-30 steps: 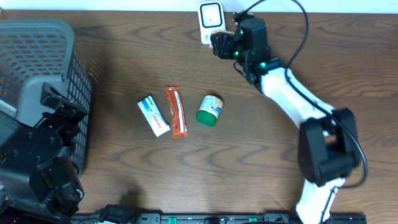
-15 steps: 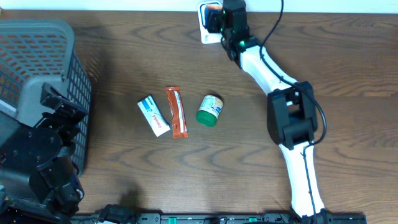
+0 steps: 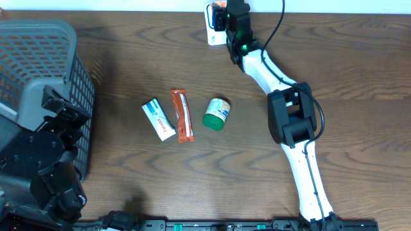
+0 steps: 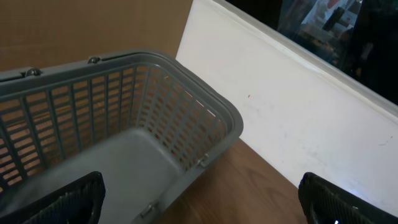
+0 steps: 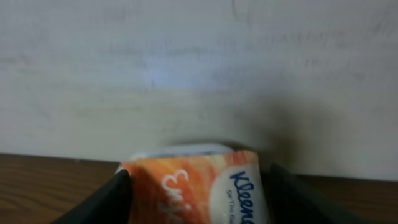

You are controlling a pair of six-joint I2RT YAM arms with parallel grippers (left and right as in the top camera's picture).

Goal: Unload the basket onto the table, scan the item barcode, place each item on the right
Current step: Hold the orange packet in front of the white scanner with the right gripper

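My right gripper (image 5: pixel 196 202) is shut on an orange Kleenex tissue pack (image 5: pixel 186 180), one dark finger on each side of it. The pack faces the white back wall. In the overhead view the right gripper (image 3: pixel 230 16) is at the table's far edge, right against the white barcode scanner (image 3: pixel 212 35), which it partly covers. The pack's barcode is hidden. My left gripper (image 4: pixel 199 208) stands wide open with nothing between its fingers, above the corner of the grey basket (image 4: pixel 155 124).
A blue-and-white box (image 3: pixel 158 119), an orange-red bar (image 3: pixel 182 115) and a green-lidded jar (image 3: pixel 216 113) lie in a row mid-table. The grey basket (image 3: pixel 38 58) fills the far left, next to the left arm (image 3: pixel 38 160).
The right arm has swung left and back, bringing its gripper and the pack up to the scanner at the wall. The left arm has not moved.
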